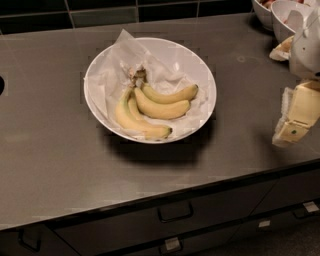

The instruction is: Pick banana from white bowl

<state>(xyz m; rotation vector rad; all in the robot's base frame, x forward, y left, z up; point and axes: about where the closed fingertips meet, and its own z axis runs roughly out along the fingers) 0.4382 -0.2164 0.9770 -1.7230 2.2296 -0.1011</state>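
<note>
The white bowl (pixel 200 65) stands on the grey counter left of centre, lined with crumpled white paper. Four bananas lie in it, joined at a stem near the bowl's middle. The banana (pixel 131 122) is the long, slim, strongly curved one on the left; it runs along the near rim and ends in a dark tip. Three shorter, plumper bananas (pixel 162 107) lie to its right. My gripper (pixel 295 117), cream-coloured, hangs at the right edge of the view. It is well to the right of the bowl, above the counter, and holds nothing that I can see.
Smaller white bowls (pixel 287 17) with food stand at the back right corner. A dark tiled wall (pixel 100 12) runs behind the counter. The counter's front edge (pixel 165 197) has drawers with handles below it.
</note>
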